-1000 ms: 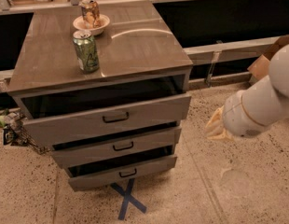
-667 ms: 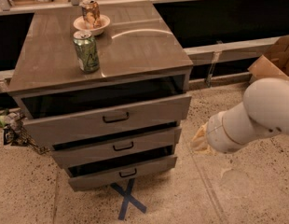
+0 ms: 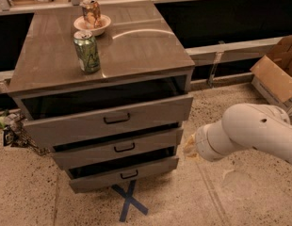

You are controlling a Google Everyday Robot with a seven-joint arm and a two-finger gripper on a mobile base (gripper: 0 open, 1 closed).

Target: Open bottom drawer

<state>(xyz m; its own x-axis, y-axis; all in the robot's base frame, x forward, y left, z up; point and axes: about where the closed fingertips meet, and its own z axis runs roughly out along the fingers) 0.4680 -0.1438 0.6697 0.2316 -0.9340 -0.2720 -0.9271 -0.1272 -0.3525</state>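
Note:
The bottom drawer (image 3: 101,179) is the lowest of three grey-brown drawers in the cabinet (image 3: 136,46). It has a slim flat front and a small black bar handle (image 3: 129,175). It stands slightly out, with a dark gap above its front. The middle drawer (image 3: 89,153) and the top drawer (image 3: 80,124) also stand slightly out. My gripper (image 3: 190,146) is at the end of the white arm (image 3: 249,131). It hangs to the right of the cabinet, level with the middle drawer, touching nothing.
A green can (image 3: 87,51) and a bowl (image 3: 92,24) holding a copper can stand on the cabinet top. A blue tape X (image 3: 129,200) marks the floor in front. A cardboard box (image 3: 277,74) lies at the right, and clutter (image 3: 9,126) at the left.
The arm has moved left and down, bringing the gripper closer to the cabinet's right side. The drawers have not moved.

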